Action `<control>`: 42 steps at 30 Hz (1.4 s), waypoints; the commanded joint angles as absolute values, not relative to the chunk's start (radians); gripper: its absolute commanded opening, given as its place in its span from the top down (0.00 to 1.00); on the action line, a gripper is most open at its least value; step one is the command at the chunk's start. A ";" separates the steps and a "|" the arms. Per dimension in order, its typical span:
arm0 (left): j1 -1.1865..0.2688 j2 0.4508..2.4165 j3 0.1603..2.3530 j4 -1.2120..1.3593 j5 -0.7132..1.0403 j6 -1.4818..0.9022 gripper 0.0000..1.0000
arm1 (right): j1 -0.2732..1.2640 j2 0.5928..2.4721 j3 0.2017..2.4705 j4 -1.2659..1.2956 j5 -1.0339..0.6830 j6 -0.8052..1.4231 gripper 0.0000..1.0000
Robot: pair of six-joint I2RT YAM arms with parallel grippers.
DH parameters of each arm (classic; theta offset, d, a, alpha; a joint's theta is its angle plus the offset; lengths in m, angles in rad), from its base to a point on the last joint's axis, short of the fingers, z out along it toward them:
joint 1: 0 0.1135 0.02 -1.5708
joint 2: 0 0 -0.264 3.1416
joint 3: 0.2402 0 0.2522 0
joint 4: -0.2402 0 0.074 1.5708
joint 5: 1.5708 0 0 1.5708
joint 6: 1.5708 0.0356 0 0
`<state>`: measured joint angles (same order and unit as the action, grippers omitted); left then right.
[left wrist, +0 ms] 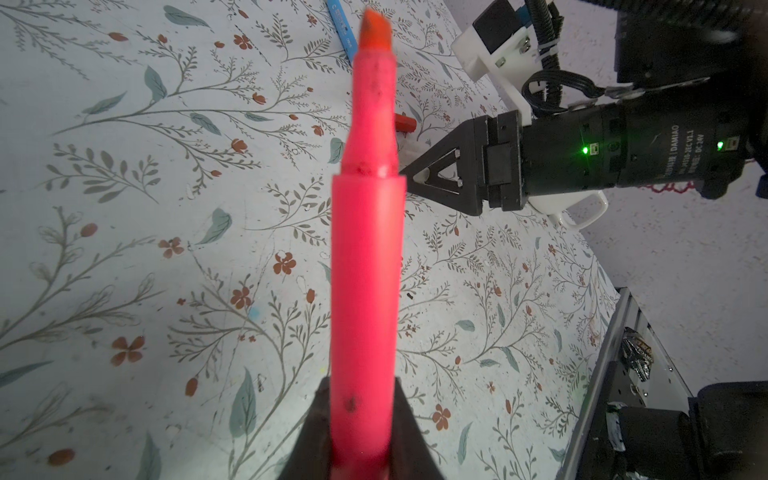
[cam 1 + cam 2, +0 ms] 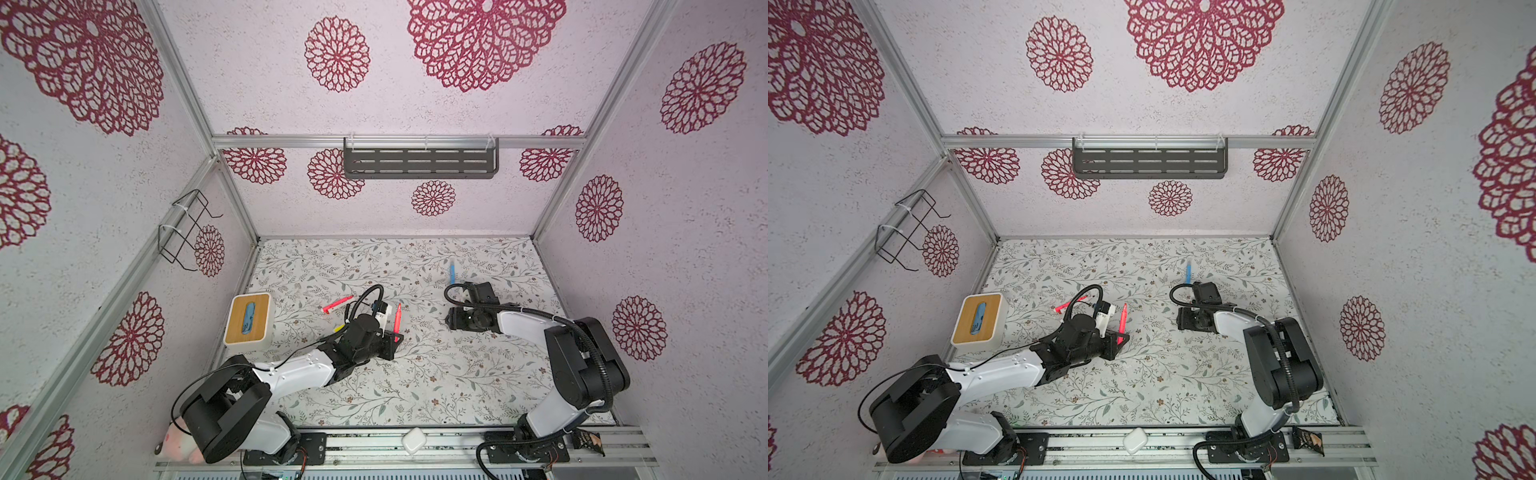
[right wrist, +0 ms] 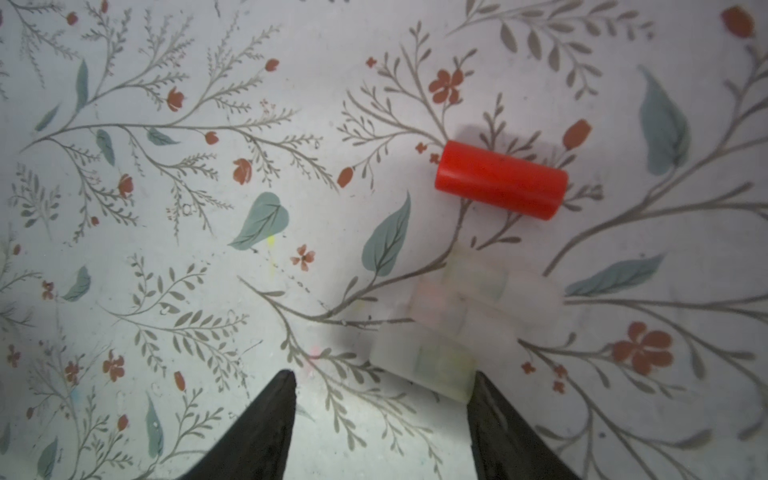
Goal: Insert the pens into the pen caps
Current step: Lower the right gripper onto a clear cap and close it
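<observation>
The pink pen (image 1: 365, 270) is smooth plastic with a soft sheen, marked by dark smudges; its tip (image 1: 372, 29) looks like matt orange felt. The red cap (image 3: 500, 185) is smooth, opaque plastic, faintly glossy. The pale caps (image 3: 422, 361) are frosted, translucent plastic. The right gripper (image 3: 382, 376) has fingers (image 3: 257, 432) of matt black plastic with a grainy face. The table cover (image 3: 166, 270) is a matt printed sheet, scuffed and speckled. The walls (image 2: 257, 75) look rough and grainy, like textured paper. The frame (image 2: 291, 142) is brushed bare metal; the far shelf (image 2: 419, 164) is matt dark metal. The box (image 2: 237, 320) on the left has a wood-grain top and a smooth white body.
</observation>
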<state>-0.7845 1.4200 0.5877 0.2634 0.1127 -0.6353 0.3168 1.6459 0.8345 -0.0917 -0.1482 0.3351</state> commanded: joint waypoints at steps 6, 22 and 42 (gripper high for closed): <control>-0.780 1.431 0.599 0.272 0.099 -0.622 1.00 | 0.366 1.630 0.772 0.049 -0.300 0.388 0.35; -0.781 1.414 0.593 0.267 0.090 -0.624 1.00 | 0.397 1.515 0.826 0.013 -0.221 0.348 0.33; -0.779 1.396 0.577 0.253 0.067 -0.623 1.00 | 0.381 1.721 1.028 -0.182 -0.069 0.291 0.41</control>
<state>-0.7845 1.4139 0.5880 0.2554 0.0818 -0.6319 0.3851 1.7206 0.9890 -0.1013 -0.1482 0.3302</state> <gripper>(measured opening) 0.177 0.601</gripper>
